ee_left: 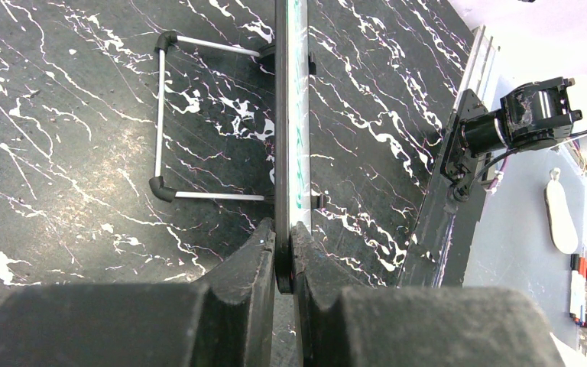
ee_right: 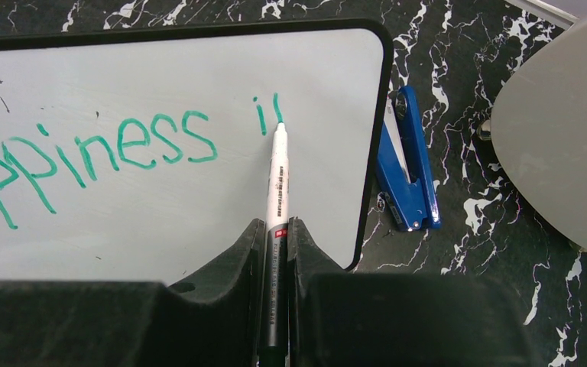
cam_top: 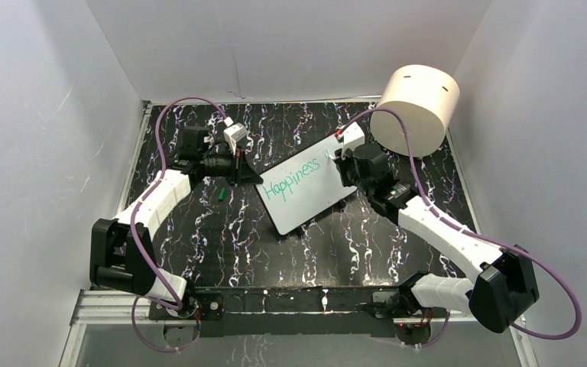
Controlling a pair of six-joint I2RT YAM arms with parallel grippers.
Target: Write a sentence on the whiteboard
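Whiteboard (cam_top: 309,200): left end effector (ee_left: 283,238) clamping its edge, right end effector (ee_right: 277,229) pinching marker (ee_right: 278,168); blue stapler (ee_right: 409,164), perhaps, lying just beside, on marbled tabletop (cam_top: 351,252).

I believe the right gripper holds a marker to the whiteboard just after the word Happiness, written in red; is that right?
Not quite: the lettering is teal-green, not red, as the right wrist view shows. The right gripper does hold the marker to the whiteboard there.
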